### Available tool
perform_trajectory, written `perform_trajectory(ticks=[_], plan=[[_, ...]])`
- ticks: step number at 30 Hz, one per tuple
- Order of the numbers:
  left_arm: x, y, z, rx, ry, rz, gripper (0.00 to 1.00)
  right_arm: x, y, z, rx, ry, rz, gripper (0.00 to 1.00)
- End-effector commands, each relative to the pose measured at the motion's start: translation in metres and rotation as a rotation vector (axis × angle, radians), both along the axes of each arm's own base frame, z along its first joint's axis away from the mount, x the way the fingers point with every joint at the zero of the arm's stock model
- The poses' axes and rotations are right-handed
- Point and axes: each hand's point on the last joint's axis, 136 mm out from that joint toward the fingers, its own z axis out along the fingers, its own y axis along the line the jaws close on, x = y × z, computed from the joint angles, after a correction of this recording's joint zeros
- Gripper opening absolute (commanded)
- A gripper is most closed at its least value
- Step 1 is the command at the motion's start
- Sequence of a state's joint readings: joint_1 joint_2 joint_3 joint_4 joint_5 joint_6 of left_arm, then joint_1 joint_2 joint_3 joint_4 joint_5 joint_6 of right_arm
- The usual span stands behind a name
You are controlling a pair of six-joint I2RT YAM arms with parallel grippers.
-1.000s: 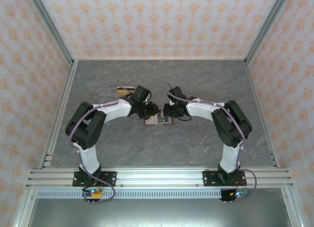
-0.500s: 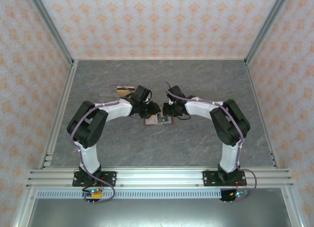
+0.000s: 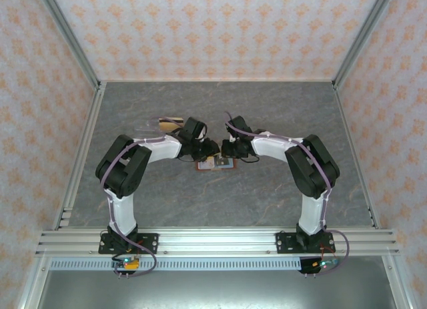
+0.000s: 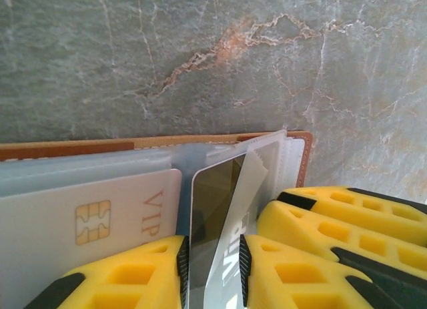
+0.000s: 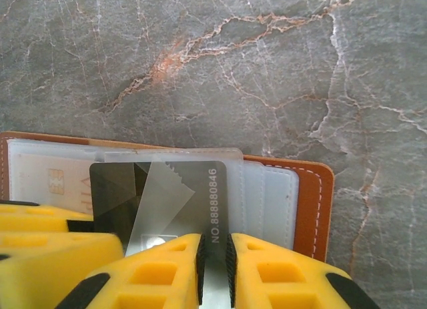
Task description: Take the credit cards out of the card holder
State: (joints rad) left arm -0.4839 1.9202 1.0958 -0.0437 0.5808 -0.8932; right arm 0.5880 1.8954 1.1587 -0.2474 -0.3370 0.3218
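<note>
1. Since a second ago the left arm (image 3: 123, 165) has drawn its elbow slightly inward. The card holder (image 3: 215, 163) and both wrists sit as they did.
2. The grey card (image 4: 213, 209) stands partly out of its pocket, a clear sleeve flap (image 4: 250, 182) lying across it. Its long axis runs 12 to 6 in the wrist views, straight into the jaws at 6 o'clock.
3. The left jaws are still closing on that card's lower end, yellow pads (image 4: 127, 272) either side. The right jaws stand slightly open over the same card (image 5: 167, 189), by its numbered edge.
4. The holder lies open at mid-tabletop, long axis 9 to 3, brown rim (image 5: 313, 195) at 3 o'clock. A VIP card (image 4: 87, 215) sits pocketed at 9 o'clock of the grey one.
5. Left jaws reach in from 9 o'clock, right from 3, just beside each other; neither is nearer.
6. A tan-gold card (image 3: 170, 124) lies loose at 10 o'clock of the holder.
7. Judgement: the pull goes toward 6 o'clock, where bare tabletop (image 3: 220, 195) gives room; the walls are well apart.
</note>
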Motion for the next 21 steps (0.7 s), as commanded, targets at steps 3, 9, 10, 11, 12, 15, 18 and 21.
perform_trajectory(ticks=[3,9,10,11,12,15,18,21], plan=[[0.002,0.001,0.000,-0.025,-0.010,-0.001,0.28,-0.008,-0.012,-0.018,-0.063,0.061,-0.020,0.20],[0.005,-0.007,0.008,-0.077,-0.029,-0.019,0.23,-0.008,-0.012,-0.020,-0.067,0.066,-0.018,0.19],[0.005,-0.008,0.008,-0.088,-0.031,-0.022,0.21,-0.008,-0.012,-0.019,-0.067,0.065,-0.020,0.19],[0.005,-0.009,0.009,-0.093,-0.032,-0.024,0.20,-0.009,-0.013,-0.021,-0.071,0.070,-0.020,0.19],[0.006,-0.009,0.009,-0.094,-0.033,-0.024,0.20,-0.008,-0.012,-0.021,-0.070,0.068,-0.019,0.19],[0.006,-0.008,0.009,-0.098,-0.035,-0.021,0.17,-0.008,-0.013,-0.022,-0.077,0.074,-0.020,0.19],[0.007,-0.007,0.012,-0.099,-0.040,-0.018,0.16,-0.008,-0.014,-0.023,-0.081,0.075,-0.023,0.19],[0.006,-0.003,0.009,-0.091,-0.033,-0.015,0.12,-0.008,-0.015,-0.024,-0.092,0.073,-0.025,0.19]])
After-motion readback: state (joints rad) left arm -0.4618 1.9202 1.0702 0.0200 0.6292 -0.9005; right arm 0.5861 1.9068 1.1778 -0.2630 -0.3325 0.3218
